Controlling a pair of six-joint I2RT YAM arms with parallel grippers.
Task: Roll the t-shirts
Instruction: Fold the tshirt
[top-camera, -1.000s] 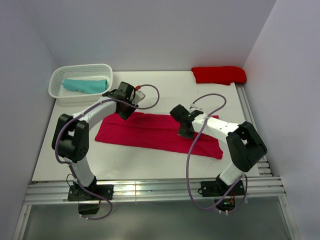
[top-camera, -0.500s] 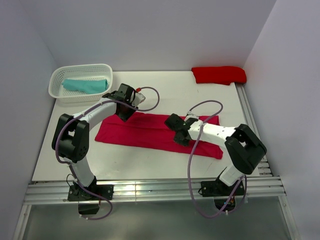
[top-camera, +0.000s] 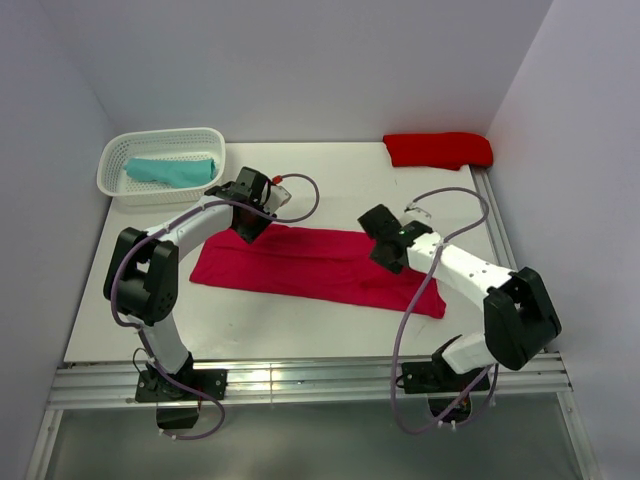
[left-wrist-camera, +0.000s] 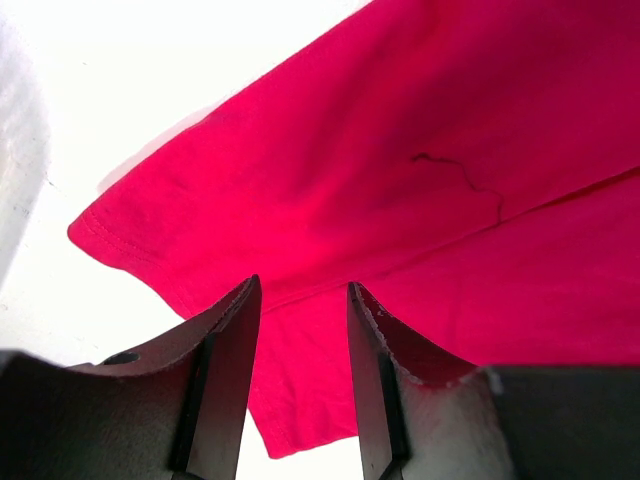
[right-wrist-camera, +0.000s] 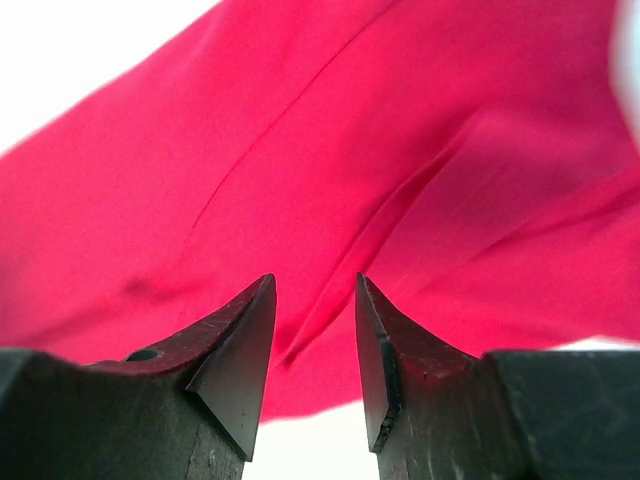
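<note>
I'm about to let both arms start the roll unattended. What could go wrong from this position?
1. The raspberry-red t-shirt lies in folded layers; the open left gripper near its far left corner might pinch only the top layer.
2. The right arm's cable passes over the shirt's right end and might drag it.

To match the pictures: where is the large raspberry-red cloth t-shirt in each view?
Top external: the large raspberry-red cloth t-shirt lies spread across the middle of the white table top.
Left wrist: it fills the upper right, with one hemmed corner at the left.
Right wrist: it fills most of the picture.
Shared landmark: the white table top bordering the shirt's edge, in every view.
</note>
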